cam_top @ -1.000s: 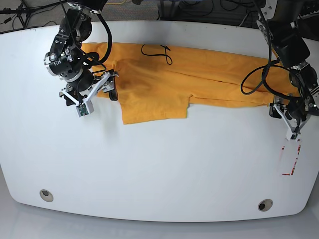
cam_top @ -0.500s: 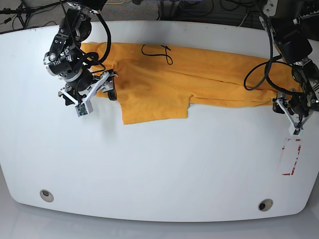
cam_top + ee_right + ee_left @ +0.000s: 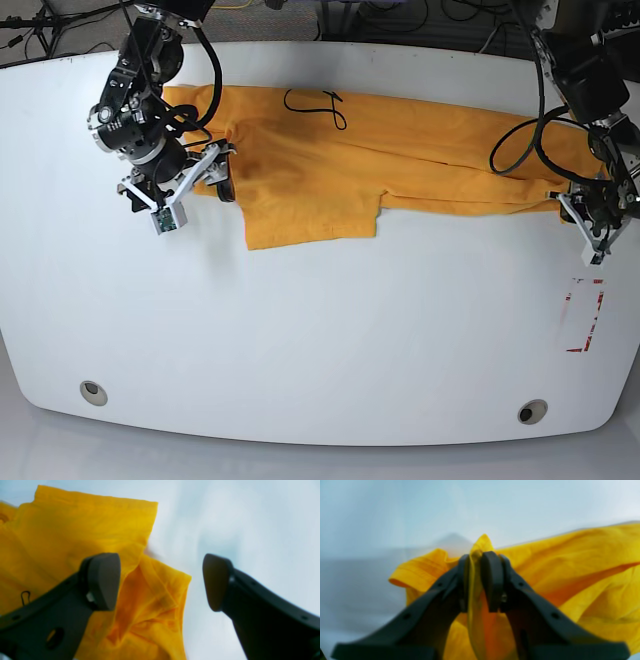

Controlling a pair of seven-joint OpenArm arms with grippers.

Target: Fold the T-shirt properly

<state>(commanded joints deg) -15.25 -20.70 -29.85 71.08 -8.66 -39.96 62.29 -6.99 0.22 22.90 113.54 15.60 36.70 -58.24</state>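
Observation:
The orange-yellow T-shirt (image 3: pixel 400 150) lies folded in a long band across the far half of the white table (image 3: pixel 320 330), with part of its black cursive print (image 3: pixel 318 103) showing near the back edge. A flap hangs forward left of the middle. My left gripper (image 3: pixel 583 203), at the base view's right, is shut on the T-shirt's end; the left wrist view shows cloth (image 3: pixel 570 562) pinched between the jaws of the left gripper (image 3: pixel 476 580). My right gripper (image 3: pixel 215 175) stands open at the shirt's left end. In the right wrist view the right gripper (image 3: pixel 161 580) straddles the cloth's (image 3: pixel 75 537) edge.
A white tag with red marks (image 3: pixel 583 318) lies on the table near the right edge. Two round holes (image 3: pixel 93 392) (image 3: pixel 532 411) sit near the front edge. Black cables (image 3: pixel 515 150) hang from both arms over the shirt.
My left gripper has moved a little to the right and away from the front, drawing the shirt's end with it. The right arm has stayed put.

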